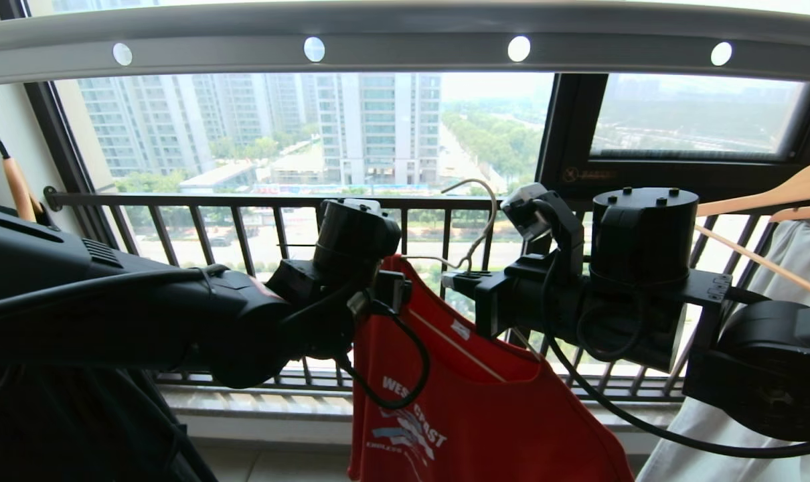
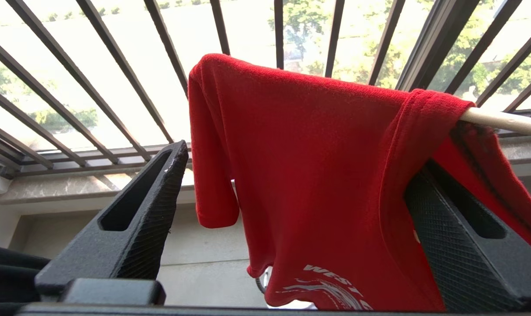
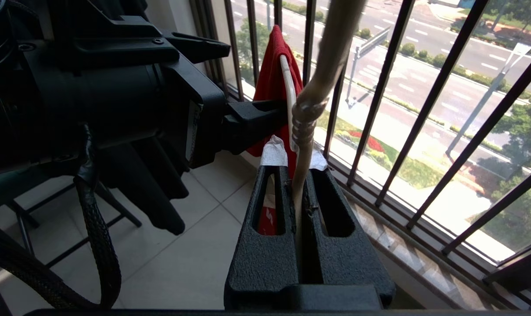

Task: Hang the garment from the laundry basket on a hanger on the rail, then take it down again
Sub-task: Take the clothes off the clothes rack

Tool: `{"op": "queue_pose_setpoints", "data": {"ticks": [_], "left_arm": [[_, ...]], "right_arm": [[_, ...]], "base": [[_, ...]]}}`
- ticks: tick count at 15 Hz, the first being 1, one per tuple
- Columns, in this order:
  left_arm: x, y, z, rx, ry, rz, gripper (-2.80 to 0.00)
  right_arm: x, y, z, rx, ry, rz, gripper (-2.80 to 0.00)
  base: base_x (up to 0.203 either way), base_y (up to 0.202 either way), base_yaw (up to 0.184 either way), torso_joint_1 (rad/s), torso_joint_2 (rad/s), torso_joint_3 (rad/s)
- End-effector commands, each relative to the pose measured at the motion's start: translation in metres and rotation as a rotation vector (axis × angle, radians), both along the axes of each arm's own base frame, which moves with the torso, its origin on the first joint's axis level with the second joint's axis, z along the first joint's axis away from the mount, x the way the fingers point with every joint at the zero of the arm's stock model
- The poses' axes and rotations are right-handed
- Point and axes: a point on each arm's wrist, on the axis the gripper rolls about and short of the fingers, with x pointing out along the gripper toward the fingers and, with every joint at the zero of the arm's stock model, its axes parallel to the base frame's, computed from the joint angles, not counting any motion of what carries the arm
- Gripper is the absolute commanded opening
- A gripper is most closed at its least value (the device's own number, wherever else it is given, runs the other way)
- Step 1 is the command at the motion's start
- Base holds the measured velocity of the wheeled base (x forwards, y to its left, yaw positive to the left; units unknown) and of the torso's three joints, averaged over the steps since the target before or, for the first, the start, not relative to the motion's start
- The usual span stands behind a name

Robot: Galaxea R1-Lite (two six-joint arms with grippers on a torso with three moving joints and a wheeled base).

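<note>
The red garment [image 1: 485,408] hangs on the cream hanger [image 1: 475,221], well below the rail [image 1: 405,40]; the hanger's hook touches nothing. My right gripper [image 1: 460,280] comes in from the right, shut on the hanger's neck [image 3: 301,131], and carries it. My left gripper [image 1: 393,289] is at the garment's left shoulder. Its fingers [image 2: 151,206] stand wide open on either side of the draped garment [image 2: 313,175], and the hanger's arm [image 2: 502,120] pokes out of the neck opening. I cannot make out the laundry basket.
The dark railing [image 1: 244,201] of vertical bars runs close behind the garment, with a stone sill [image 3: 423,259] below it. Wooden hangers [image 1: 780,194] and a pale garment [image 1: 786,281] hang at the right. Black cloth [image 3: 151,184] hangs left of the arms over tiled floor.
</note>
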Motion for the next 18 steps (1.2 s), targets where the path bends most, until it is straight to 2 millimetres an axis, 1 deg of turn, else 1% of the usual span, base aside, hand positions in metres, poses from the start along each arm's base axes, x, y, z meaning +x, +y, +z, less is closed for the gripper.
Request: {"op": "queue_pose_setpoints", "data": {"ticks": [1,2,3,8,12,14,18], "left_arm": [[0.002,-0.001,0.000,-0.013,-0.016,0.004,0.00],[0.003,-0.001,0.000,-0.017,-0.022,0.006,0.00],[0.002,-0.001,0.000,-0.017,-0.022,0.006,-2.80],[0.001,0.000,0.002,-0.021,-0.027,0.006,-2.80],[0.000,0.008,0.013,-0.024,-0.051,0.014,-2.80],[0.008,0.018,0.014,-0.021,-0.056,0.047,-2.80],[0.035,0.045,0.014,-0.011,-0.061,0.133,-2.80]], "right_arm": [[0.000,0.000,0.000,0.003,-0.003,0.001,-2.80],[0.000,0.000,0.000,0.002,-0.002,0.001,-2.80],[0.000,0.000,0.000,0.002,-0.002,0.001,-2.80],[0.001,0.001,-0.001,0.000,0.001,0.001,-2.80],[0.005,0.002,-0.007,-0.014,0.010,-0.008,-2.80],[0.008,-0.002,-0.009,-0.023,0.013,-0.020,-2.80],[0.015,-0.003,-0.015,-0.036,0.028,-0.034,-2.80]], "base": [[0.000,0.000,0.000,0.000,0.00,0.000],[0.000,0.000,0.000,0.000,0.00,0.000],[0.000,0.000,0.000,0.000,0.00,0.000],[0.000,0.000,0.000,0.000,0.00,0.000],[0.000,0.000,0.000,0.000,0.00,0.000],[0.000,0.000,0.000,0.000,0.00,0.000],[0.000,0.000,0.000,0.000,0.00,0.000]]}}
